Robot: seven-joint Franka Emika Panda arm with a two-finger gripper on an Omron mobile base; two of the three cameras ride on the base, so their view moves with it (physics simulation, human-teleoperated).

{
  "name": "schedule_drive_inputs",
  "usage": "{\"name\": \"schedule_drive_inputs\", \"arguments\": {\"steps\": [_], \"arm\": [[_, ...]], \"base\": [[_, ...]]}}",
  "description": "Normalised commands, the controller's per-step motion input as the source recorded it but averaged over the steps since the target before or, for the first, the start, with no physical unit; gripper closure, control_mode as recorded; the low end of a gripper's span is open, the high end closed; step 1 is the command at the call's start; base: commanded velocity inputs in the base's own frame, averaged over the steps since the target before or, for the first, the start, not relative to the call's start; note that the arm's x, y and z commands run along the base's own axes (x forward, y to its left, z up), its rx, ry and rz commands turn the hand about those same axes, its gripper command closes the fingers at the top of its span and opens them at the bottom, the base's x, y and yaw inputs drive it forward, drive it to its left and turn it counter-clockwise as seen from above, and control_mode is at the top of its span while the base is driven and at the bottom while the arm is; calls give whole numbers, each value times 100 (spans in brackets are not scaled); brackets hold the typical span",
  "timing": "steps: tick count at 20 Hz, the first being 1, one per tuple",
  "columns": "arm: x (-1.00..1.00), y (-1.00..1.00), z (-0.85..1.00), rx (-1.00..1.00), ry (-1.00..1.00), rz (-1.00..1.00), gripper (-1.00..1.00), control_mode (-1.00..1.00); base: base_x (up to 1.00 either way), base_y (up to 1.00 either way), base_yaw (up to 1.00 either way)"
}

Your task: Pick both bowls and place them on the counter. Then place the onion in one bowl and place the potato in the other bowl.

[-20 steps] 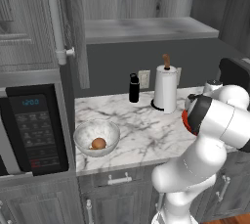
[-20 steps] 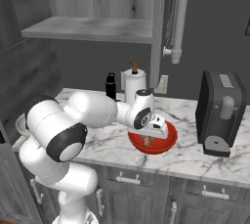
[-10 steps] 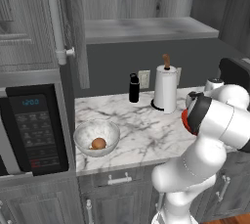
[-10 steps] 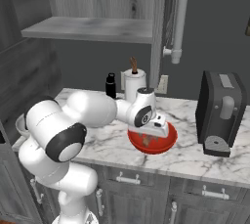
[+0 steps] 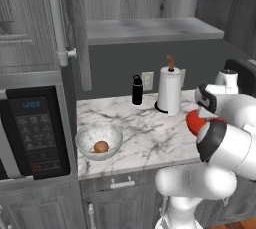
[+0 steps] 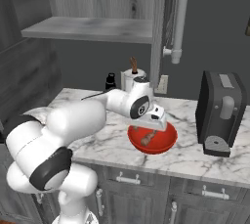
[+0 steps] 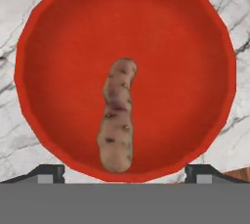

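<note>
The glossy red bowl (image 7: 63, 27) stands on the white marble counter (image 6: 195, 158) with the long lumpy potato (image 7: 117, 115) lying loose on its floor. My gripper (image 7: 124, 173) hangs straight above it, open, its fingertips (image 7: 49, 173) spread wide and touching nothing. From the right base view the gripper (image 6: 154, 120) sits just over the red bowl (image 6: 163, 142), with the potato (image 6: 146, 138) inside. The marble-patterned bowl (image 5: 98, 140) stands at the counter's left front and holds the round onion (image 5: 101, 146). Part of the red bowl (image 5: 194, 121) shows behind my arm.
A paper towel roll (image 5: 169, 90) and a black bottle (image 5: 137, 90) stand at the back of the counter (image 5: 150, 133). A dark coffee machine (image 6: 222, 113) is right of the red bowl. A microwave (image 5: 30, 133) sits left of the marble bowl, under a grey shelf (image 5: 150, 29).
The gripper has gone from shut to open and let go of the potato, which now lies in the red bowl. The hand has lifted slightly.
</note>
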Motion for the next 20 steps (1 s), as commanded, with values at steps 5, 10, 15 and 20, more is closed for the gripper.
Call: {"name": "schedule_drive_inputs", "arguments": {"steps": [5, 10, 15, 20], "arm": [[-42, 44, 55, -2, 0, -1, -100, -100], [-34, 55, 54, -4, 0, 0, -100, -100], [-34, 57, 55, -6, 0, 0, -100, -100], [-38, 57, 46, -7, 0, 0, -100, -100]], "base": [[0, 0, 0], [0, 0, 0], [0, 0, 0], [0, 0, 0]]}}
